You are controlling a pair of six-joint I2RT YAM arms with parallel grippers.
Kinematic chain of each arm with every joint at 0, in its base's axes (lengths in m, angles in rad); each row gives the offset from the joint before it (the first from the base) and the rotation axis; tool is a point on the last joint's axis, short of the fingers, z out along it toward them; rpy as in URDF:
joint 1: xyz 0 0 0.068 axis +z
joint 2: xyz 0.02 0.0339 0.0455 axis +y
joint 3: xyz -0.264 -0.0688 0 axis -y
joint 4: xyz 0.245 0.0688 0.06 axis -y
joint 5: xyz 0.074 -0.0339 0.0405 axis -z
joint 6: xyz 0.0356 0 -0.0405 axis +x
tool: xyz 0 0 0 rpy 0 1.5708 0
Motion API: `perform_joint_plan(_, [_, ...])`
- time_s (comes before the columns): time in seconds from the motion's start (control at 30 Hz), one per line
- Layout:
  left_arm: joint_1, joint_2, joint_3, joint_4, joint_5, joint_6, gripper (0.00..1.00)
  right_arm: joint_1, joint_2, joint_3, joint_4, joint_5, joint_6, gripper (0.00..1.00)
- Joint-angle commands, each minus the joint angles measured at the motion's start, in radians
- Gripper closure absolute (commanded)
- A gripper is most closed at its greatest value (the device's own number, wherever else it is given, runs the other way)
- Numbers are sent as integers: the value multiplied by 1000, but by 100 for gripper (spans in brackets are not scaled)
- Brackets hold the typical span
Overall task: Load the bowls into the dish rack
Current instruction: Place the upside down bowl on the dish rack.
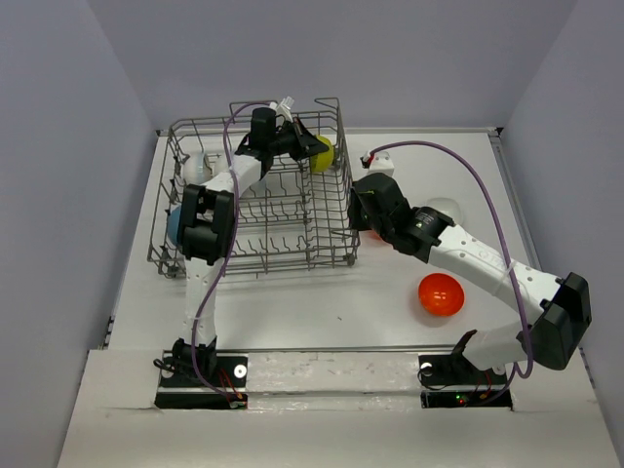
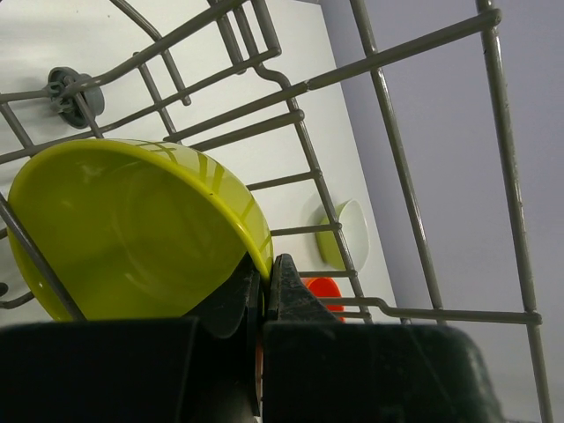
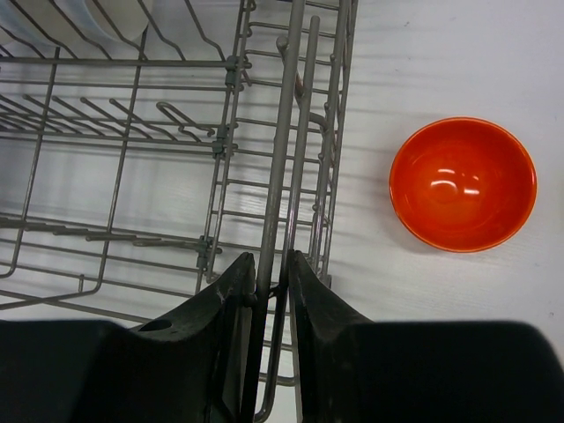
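yellow bowl (image 2: 132,238) rim pinched by left gripper (image 2: 264,278); right gripper (image 3: 271,273) clamps rack (image 3: 282,132) wire, orange bowl (image 3: 463,183) to its right.

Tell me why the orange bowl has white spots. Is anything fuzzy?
Right wrist view: light glare on the glossy orange bowl. Left wrist view: the yellow-green bowl mirrors wires of the dish rack; the near left gripper looks blurry, dark.

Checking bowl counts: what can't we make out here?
Blue bowl: top view, mostly under left arm.
White bowl: top view, partly behind right arm.
Orange bowl beside dish rack: top view, nearly all under right arm.
Yellow-green bowl: left wrist, bottom hidden by left hand.
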Motion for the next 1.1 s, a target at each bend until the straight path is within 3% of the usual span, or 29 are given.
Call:
perform_joint_plan(0.0, [44,-114,25,-53,-52,58,100,3,-1,-20,59,-54,16,97])
perform_joint_plan(0.33, [67,-146,25,-116,-77,104,100,3,-3,-20,59,-53,22,97])
perform_joint_plan(0.53, [77,-143,30,-102,-40,98,92,3,-1,-17,59,-55,25,98])
perform_joint_plan(1.07, [102,-162,27,-103,-21,100,84,3,-3,-17,57,-50,27,98])
